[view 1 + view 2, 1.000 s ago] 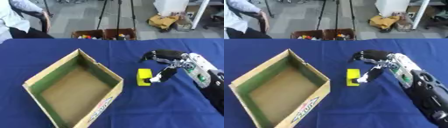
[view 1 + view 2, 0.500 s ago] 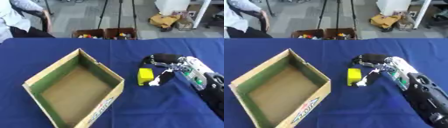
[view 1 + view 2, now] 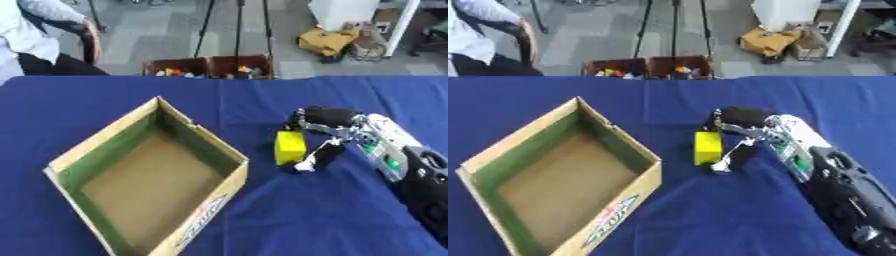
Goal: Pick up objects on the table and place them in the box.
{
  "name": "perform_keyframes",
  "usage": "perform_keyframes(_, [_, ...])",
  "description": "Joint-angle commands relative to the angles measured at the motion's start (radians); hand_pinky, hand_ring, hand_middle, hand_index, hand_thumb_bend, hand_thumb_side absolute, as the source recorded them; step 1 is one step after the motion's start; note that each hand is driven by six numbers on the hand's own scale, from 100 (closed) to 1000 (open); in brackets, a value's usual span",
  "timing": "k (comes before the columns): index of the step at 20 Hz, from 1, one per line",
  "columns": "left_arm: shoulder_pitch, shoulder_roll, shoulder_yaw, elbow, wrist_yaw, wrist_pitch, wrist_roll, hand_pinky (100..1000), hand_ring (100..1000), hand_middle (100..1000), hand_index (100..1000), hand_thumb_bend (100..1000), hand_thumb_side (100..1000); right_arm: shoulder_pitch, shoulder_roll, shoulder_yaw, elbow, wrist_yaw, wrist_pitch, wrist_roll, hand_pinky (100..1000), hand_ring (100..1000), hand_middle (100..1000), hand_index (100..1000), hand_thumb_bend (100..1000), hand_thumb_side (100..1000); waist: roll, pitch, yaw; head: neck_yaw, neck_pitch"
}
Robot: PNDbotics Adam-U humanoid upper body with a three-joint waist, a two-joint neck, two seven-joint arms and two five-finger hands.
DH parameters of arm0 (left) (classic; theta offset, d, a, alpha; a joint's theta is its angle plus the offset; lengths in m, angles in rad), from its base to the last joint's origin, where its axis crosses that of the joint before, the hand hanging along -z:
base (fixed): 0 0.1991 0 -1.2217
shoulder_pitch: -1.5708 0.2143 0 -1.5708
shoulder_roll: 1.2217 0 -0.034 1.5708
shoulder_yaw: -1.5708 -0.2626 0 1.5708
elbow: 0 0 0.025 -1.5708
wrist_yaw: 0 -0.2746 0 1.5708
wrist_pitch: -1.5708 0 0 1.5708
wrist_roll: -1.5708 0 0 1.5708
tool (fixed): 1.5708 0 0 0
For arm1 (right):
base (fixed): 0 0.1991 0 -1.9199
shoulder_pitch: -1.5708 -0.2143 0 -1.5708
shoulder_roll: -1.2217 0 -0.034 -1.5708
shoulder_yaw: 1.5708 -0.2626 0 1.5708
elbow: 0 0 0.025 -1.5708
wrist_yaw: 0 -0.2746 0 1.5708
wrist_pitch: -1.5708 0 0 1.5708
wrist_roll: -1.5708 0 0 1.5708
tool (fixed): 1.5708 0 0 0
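Looking down at a blue-covered table (image 3: 332,220), we see our right hand (image 3: 331,134) closed around a small yellow block (image 3: 290,147), fingers curled over its top and far side and the thumb reaching in from below, so the block is pinched between them. Compared with 1 second ago, when the fingers were spread above and beside the block, the hand has come down and its fingers have closed in, and the block looks much the same as before; whether it has left the cloth we cannot tell. We judge that the grasp is made and the lift is next. The open cardboard box (image 3: 199,145), with green inner walls and a bare brown floor, sits just to the left of the block, near but not touching it, and holds nothing yet. Our left hand appears in neither view.
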Motion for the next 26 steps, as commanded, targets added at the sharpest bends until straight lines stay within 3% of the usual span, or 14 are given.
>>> perform_keyframes(1, [-0.009,0.012,0.006,-0.017,-0.003,-0.001,-0.002,761,753,896,968,100,1000,-0.002,-0.015,-0.005,0.000,-0.034,0.025,0.029,536,545,347,603,295,187,-0.012,0.004,-0.001,-0.001,-0.008])
perform_keyframes(8, [-0.006,0.013,0.006,-0.017,-0.006,0.000,-0.001,762,753,896,968,100,1000,0.003,-0.027,-0.003,-0.057,-0.128,0.056,0.089,512,528,300,532,100,100,-0.011,0.001,-0.007,0.000,-0.003])
perform_keyframes(15, [-0.003,0.021,0.006,-0.017,-0.002,0.001,0.005,761,753,895,968,100,1000,0.014,-0.064,-0.008,-0.158,-0.221,0.084,0.125,489,504,262,475,100,100,-0.010,-0.011,-0.015,0.004,0.003])
perform_keyframes(26, [0.003,0.033,0.005,-0.017,0.011,0.000,0.014,759,753,893,968,100,1000,0.014,-0.113,-0.029,-0.257,-0.364,0.132,0.151,489,503,246,457,100,100,-0.005,-0.032,-0.025,-0.014,0.002])
